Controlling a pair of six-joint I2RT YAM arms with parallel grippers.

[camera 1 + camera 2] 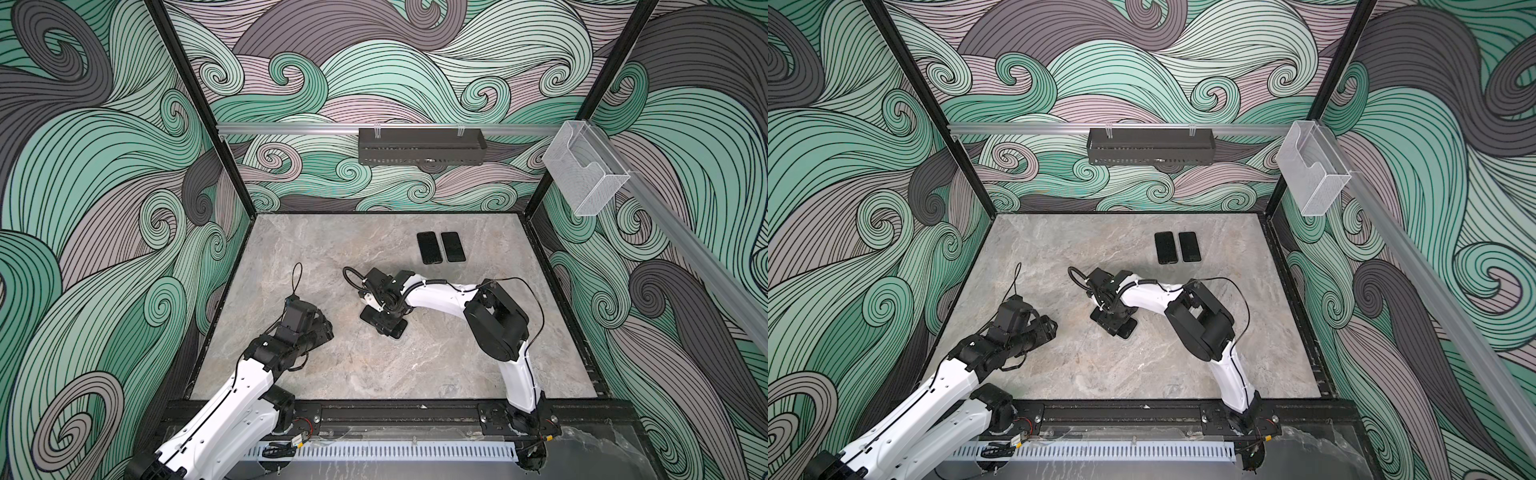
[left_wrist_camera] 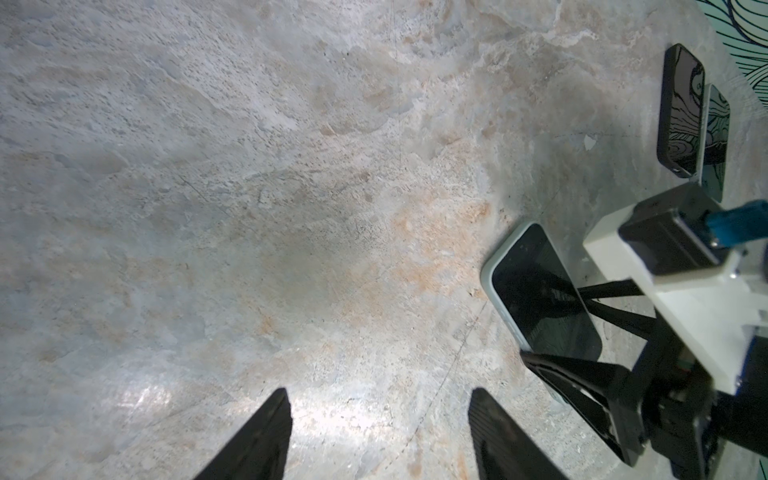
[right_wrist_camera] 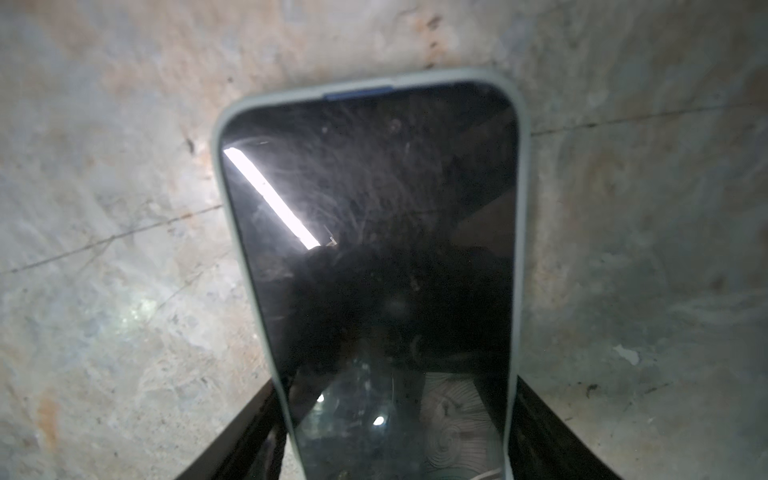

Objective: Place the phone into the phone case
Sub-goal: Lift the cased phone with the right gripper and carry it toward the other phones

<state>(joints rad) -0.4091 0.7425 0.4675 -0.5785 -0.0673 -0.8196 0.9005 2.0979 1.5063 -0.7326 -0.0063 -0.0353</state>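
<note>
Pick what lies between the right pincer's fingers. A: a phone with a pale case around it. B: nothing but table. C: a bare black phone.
A: in the right wrist view a dark-screened phone ringed by a pale case lies on the table between the fingers of the right pincer.

The table (image 1: 332,374) lies bare between the left gripper (image 2: 378,392), fingers spread, and the cased phone (image 2: 540,291) at the middle, a free lane. The right arm (image 1: 436,297) bars the approach from the right, its right gripper (image 1: 384,324) straddling that phone, fingers seemingly against its long edges. Two dark phones (image 1: 429,247) lie side by side near the back, a narrow gap between them.
</note>
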